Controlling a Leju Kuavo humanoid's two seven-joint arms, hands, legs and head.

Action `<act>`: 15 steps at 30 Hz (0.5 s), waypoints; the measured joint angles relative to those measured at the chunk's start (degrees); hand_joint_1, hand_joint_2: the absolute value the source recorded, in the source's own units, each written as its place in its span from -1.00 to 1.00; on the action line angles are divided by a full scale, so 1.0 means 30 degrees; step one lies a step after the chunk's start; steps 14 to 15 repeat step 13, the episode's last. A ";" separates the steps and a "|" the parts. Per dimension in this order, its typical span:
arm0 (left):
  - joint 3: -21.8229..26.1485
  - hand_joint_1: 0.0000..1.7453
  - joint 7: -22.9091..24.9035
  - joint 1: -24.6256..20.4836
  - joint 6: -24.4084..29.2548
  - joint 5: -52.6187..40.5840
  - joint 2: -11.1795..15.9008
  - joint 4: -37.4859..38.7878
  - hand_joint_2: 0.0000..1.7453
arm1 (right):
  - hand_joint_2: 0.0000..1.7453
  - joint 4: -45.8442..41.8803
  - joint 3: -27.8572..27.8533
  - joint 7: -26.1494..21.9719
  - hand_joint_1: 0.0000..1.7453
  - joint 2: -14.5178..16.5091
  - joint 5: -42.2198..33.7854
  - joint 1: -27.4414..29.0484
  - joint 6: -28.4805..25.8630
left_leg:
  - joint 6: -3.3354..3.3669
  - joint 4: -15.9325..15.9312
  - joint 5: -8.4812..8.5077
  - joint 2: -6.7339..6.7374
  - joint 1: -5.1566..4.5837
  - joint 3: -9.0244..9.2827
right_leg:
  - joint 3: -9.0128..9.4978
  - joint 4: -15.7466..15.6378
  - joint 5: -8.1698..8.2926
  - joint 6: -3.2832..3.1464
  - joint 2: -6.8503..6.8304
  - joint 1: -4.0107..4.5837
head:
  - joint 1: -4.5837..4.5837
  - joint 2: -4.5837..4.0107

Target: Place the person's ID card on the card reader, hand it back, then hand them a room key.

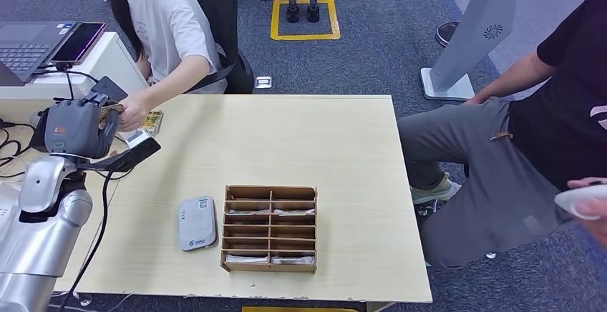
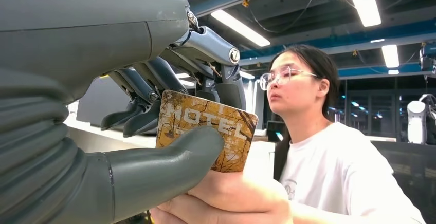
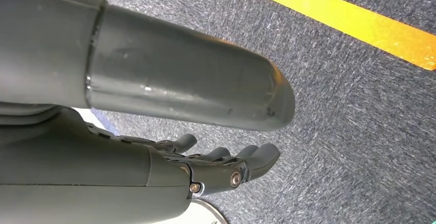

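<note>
- A brown card printed "MOTEL", taken to be the room key (image 2: 205, 136), is pinched by the left hand (image 2: 169, 116) between the thumb and the darker fingers (image 2: 149, 80).
- The person's hand (image 2: 226, 198) is seen touching the card's edge just beyond the thumb; the last handover is judged to be under way, release remaining.
- The card reader (image 1: 197, 223) lies well apart from the fingers.
- The right hand (image 3: 205, 157) hangs over carpet, fingers loosely extended, nothing held.

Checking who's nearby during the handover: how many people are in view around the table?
2. One in a white T-shirt sits at the table's far left corner, hand at the robot's left hand; one in a black shirt sits right.
</note>
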 joint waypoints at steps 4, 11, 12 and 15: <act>-0.0142 -1.00 -0.0259 -0.0013 -0.0073 0.0943 -0.0078 0.0069 1.00 | -1.00 0.0000 -0.0022 0.0000 -1.00 0.0000 0.0009 0.0002 -0.0035 | 0.0000 0.0000 0.0000 -0.0001 0.0000 -0.0001 | -0.0001 0.0000 0.0000 0.0000 -0.0001 -0.0001 | 0.0002 -0.0002; 0.0397 -1.00 -0.0015 0.0827 0.1614 0.2205 0.0306 0.0024 1.00 | -1.00 0.0002 -0.0202 -0.0148 -1.00 0.0000 -0.0224 0.0094 -0.0306 | -0.0001 -0.0007 -0.0001 0.0009 0.0001 -0.0012 | 0.0006 0.0009 -0.0001 -0.0002 0.0008 0.0000 | 0.0000 -0.0005; 0.0834 -1.00 0.0002 0.1200 0.2130 0.2667 0.0404 0.0016 1.00 | -1.00 0.0004 -0.0260 -0.0168 -1.00 0.0000 -0.0297 0.0144 -0.0390 | -0.0002 -0.0011 -0.0002 0.0013 0.0002 -0.0010 | 0.0005 0.0011 -0.0003 -0.0004 0.0015 0.0000 | 0.0000 -0.0005; 0.1050 -1.00 0.0017 0.1393 0.2392 0.2912 0.0442 0.0016 1.00 | -1.00 0.0005 -0.0290 -0.0178 -1.00 0.0000 -0.0336 0.0168 -0.0435 | -0.0002 -0.0013 -0.0003 0.0015 0.0003 -0.0010 | 0.0005 0.0012 -0.0003 -0.0005 0.0017 0.0000 | -0.0001 -0.0005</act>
